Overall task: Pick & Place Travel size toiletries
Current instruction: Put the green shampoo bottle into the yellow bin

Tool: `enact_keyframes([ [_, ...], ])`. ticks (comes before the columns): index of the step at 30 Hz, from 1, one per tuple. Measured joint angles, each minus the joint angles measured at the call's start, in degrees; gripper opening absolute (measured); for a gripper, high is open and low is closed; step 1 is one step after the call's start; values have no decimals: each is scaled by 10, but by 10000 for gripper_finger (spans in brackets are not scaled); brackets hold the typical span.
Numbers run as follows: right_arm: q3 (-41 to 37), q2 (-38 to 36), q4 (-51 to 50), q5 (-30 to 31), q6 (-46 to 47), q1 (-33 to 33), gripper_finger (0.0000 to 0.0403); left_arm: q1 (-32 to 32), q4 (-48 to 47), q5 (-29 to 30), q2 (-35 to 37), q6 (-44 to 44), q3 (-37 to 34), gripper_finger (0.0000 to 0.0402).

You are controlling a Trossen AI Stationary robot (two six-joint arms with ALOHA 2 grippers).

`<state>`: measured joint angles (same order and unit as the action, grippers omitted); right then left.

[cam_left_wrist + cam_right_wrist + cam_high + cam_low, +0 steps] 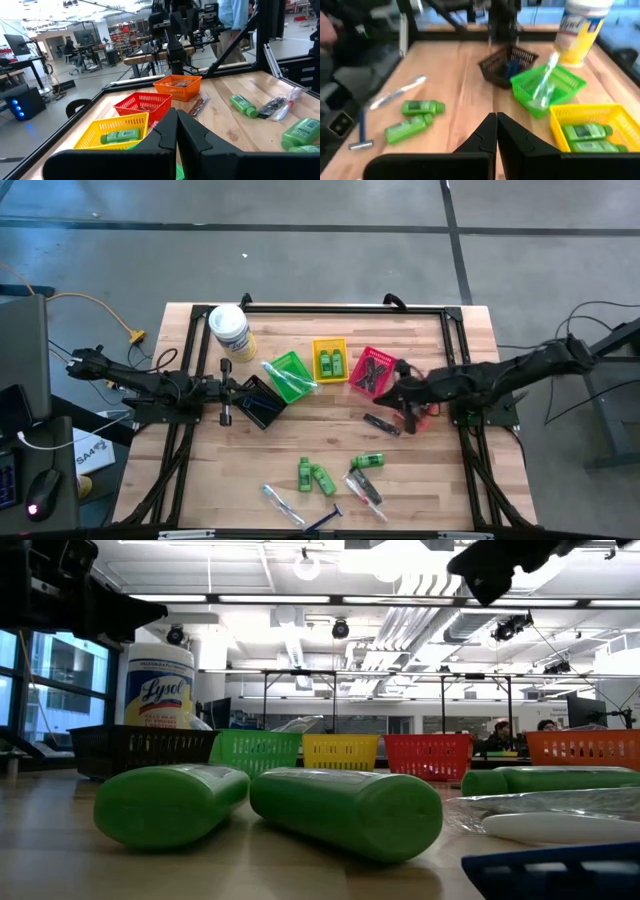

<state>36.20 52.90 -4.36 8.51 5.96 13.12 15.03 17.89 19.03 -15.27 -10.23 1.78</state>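
We see a pale wooden worktop [300,440] with a black metal frame on a grey concrete floor, and a bright workshop with ceiling lights beyond it. Along the far half of the worktop stands a row of small plastic baskets: a black basket [262,402], a green basket [290,375] with a slim clear tube [285,377] lying in it, a yellow basket [331,360] holding two bright green mini bottles [332,362], a red basket [372,372] with dark items inside, and an orange basket [178,87] that the right arm mostly hides from above. A big white tub with a yellow label [230,331] stands beside the black basket.

More toiletries lie loose on the near half: a pair of green mini bottles [314,475] side by side, a single green bottle [368,461], a clear tube near the front edge [281,502], a blue-handled razor [322,520], a clear-wrapped dark bundle [365,488] and a small dark comb-like piece [381,423] near the red basket.

The left gripper [225,392] hangs beside the black basket, its fingers [167,131] pressed together on nothing. The right gripper [404,396] hovers just beside the red basket, its fingers [489,131] likewise closed and empty.
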Motion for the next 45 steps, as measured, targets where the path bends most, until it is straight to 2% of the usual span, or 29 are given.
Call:
enact_keyframes([
  [4, 73, 76, -67, 65, 28, 32, 6, 0, 0, 0, 0, 1, 0, 0],
  [9, 132, 151, -133, 72, 69, 65, 30, 0, -1, 2, 0, 5, 0, 0],
  [15, 161, 225, -173, -3, 132, 99, 127, 0, -9, 2, 0, 6, 0, 0],
  [19, 166, 270, -173, -33, 167, 119, 202, 0, -9, 2, 0, 8, -1, 0],
  [23, 167, 326, -179, -39, 164, 146, 246, 0, -9, 2, 0, 8, -1, 0],
  [31, 166, 410, -169, -20, 157, 165, 258, 0, -12, 1, 0, 8, -1, 0],
  [45, 166, 474, -151, -28, 152, 165, 258, 0, -18, 0, 0, 14, -1, 0],
])
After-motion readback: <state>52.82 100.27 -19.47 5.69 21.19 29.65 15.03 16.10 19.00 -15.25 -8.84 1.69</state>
